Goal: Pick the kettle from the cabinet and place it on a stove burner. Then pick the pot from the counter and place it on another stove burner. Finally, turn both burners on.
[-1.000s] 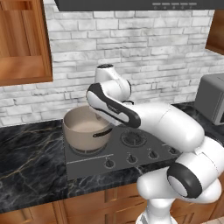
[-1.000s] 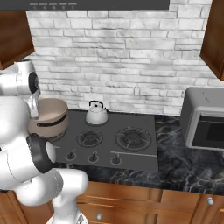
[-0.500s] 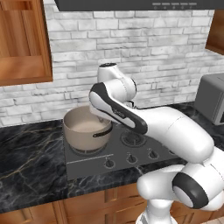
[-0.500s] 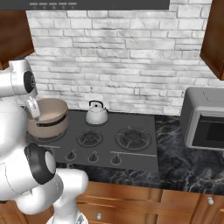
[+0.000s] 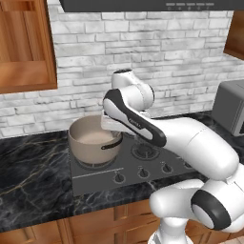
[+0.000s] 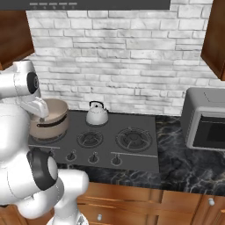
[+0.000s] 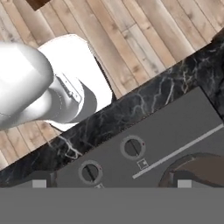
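- I see the pot (image 5: 94,143) sitting on the front-left burner of the dark grey cooktop (image 6: 140,156); it is wide, beige, pale inside, with a dark side handle facing the arm.
- The kettle (image 6: 96,115) stands upright on the back-centre burner, just behind the pot's right side in the right base view, apart from it.
- Two more burners (image 6: 133,139) lie bare on the cooktop, and a row of small knobs (image 6: 93,158) runs along its front edge.
- My end effector (image 5: 110,125) is hard to make out in the base views, tucked behind the arm's wrist above the pot's right rim; I take it to be released, jaws wide, with nothing between them.
- From the hand view I look down on two knobs (image 7: 132,147), the black marble desk (image 7: 175,78) with pale veins, and a curve of the pot's rim at the lower right.
- A grey microwave (image 6: 204,125) stands on the desk to the right of the cooktop.
- The wooden cabinet (image 5: 26,45) hangs at upper left, against a white brick wall (image 6: 123,57).
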Tool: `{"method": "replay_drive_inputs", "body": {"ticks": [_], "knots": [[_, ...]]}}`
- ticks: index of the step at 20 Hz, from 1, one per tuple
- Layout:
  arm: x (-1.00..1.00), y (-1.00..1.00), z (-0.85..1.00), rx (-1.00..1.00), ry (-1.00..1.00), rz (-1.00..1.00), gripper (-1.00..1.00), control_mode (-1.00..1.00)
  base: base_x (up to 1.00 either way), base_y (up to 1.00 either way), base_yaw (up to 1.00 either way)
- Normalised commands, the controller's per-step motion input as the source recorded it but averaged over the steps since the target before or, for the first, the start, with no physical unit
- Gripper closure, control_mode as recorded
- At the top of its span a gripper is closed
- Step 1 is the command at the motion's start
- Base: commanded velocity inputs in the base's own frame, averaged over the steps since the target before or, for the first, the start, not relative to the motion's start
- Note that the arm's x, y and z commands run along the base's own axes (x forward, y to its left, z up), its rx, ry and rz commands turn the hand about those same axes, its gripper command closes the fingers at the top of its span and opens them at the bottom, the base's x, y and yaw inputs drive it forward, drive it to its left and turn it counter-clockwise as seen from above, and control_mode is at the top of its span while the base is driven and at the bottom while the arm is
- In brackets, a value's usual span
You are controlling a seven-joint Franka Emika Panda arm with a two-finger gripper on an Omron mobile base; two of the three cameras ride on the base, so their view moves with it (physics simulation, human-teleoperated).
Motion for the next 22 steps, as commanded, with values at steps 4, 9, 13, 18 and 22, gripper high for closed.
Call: {"method": "replay_drive_inputs", "body": {"ticks": [4, 9, 13, 18, 22], "knots": [[-0.29, -0.01, -0.27, 0.0, 0.03, 0.28, -1.0, -1.0, 0.0, 0.0, 0.0], [-0.37, -0.03, -0.23, 0.03, 0.01, 0.17, -1.0, -1.0, 0.0, 0.0, 0.0], [-0.23, -0.05, -0.27, 0.07, 0.0, 0.13, -1.0, -1.0, 0.0, 0.0, 0.0], [-0.02, -0.01, -0.32, 0.05, 0.0, 0.1, -1.0, -1.0, 0.0, 0.0, 0.0], [0.09, 0.0, -0.37, 0.0, 0.0, 0.05, -1.0, -1.0, 0.0, 0.0, 0.0]]}}
